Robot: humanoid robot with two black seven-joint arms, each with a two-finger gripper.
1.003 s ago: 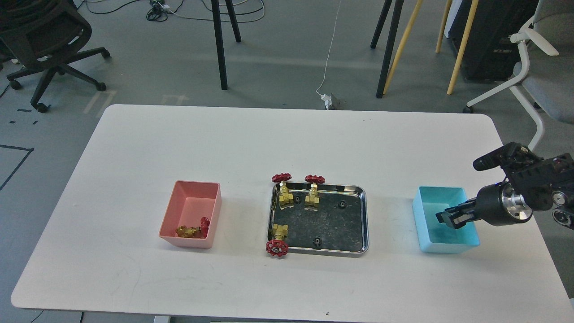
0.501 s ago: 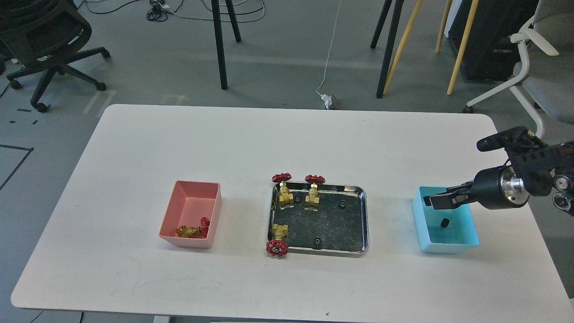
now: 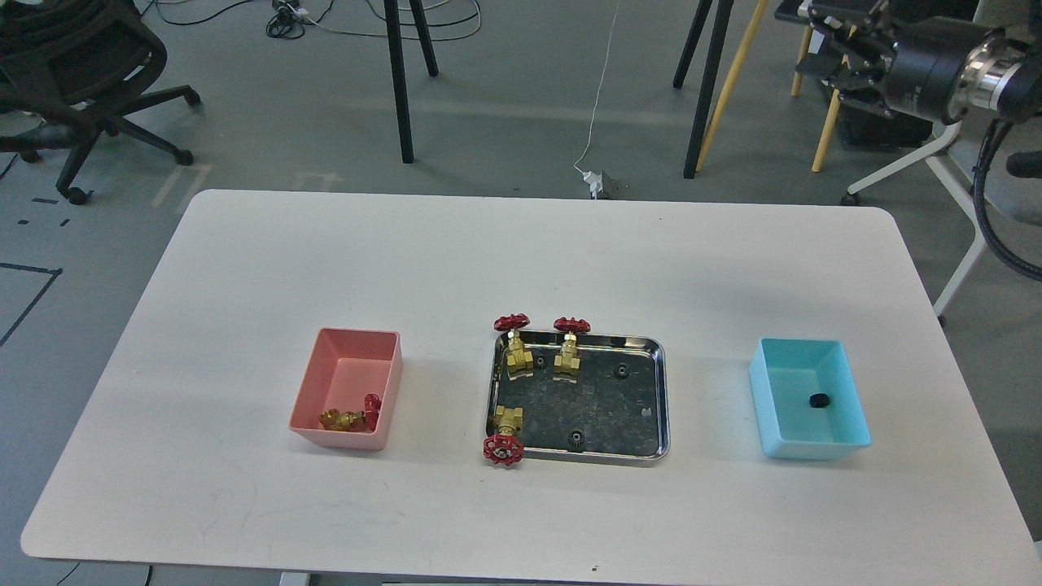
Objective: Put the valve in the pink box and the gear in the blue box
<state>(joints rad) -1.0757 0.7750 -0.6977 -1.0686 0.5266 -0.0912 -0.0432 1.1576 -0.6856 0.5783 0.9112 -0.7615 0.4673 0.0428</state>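
The pink box stands left of centre on the table and holds one valve lying on its side. The blue box stands at the right with one black gear on its floor. Three more valves and three small gears lie in the steel tray in the middle. My right gripper is raised high at the top right, far above and behind the blue box, open and empty. My left arm is only just in view at the left edge.
The white table ends in a rounded edge on every side. Behind it on the floor are an office chair, black stand legs, wooden legs and a white chair.
My right gripper let the gear go into the blue box, then rose from the box up to the top right of the view. The gear now lies on the box floor.
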